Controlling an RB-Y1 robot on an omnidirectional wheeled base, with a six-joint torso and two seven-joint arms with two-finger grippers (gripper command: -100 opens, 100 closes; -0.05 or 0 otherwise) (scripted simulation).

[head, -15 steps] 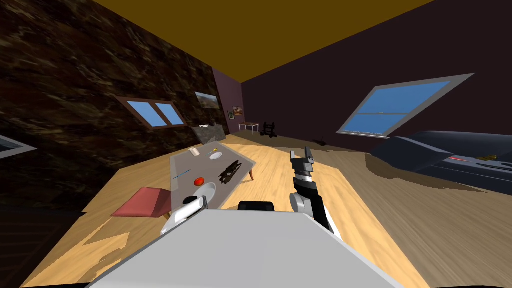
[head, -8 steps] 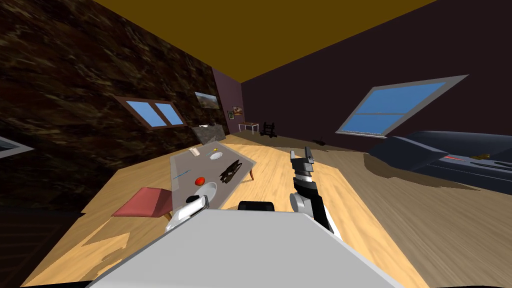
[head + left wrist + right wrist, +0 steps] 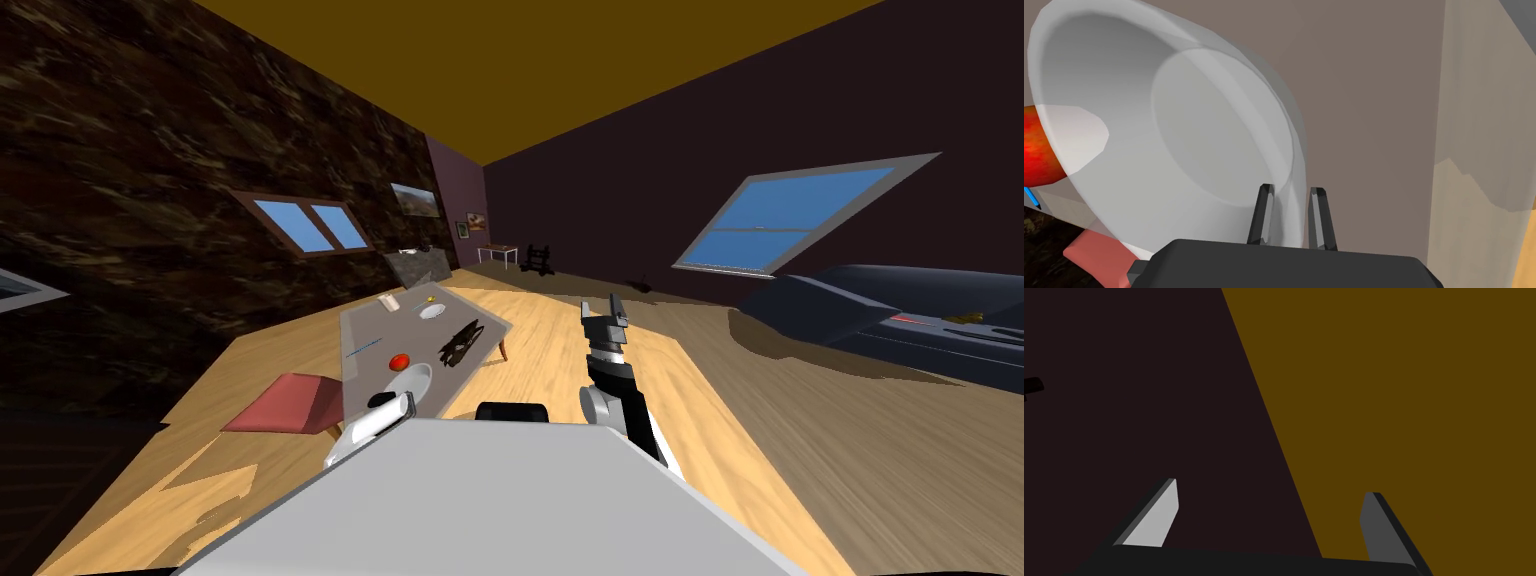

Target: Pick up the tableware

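Grasp step: the left gripper (image 3: 1292, 216) pinches the white bowl (image 3: 1214, 135) by its rim on the table (image 3: 1374, 100), seemingly seated. Next comes a level lift (right gripper (image 3: 1271, 513) spread, idle).

The bowl (image 3: 1174, 140) looks smooth, white and faintly translucent. The table top (image 3: 1374, 100) under it is flat, matt grey-brown. The red fruit (image 3: 1036, 145) beside the bowl has a mottled skin. In the head view, the floor (image 3: 560, 350) at centre shows light wood grain. The wall (image 3: 150, 180) at upper left looks rough, dark and stone-like.
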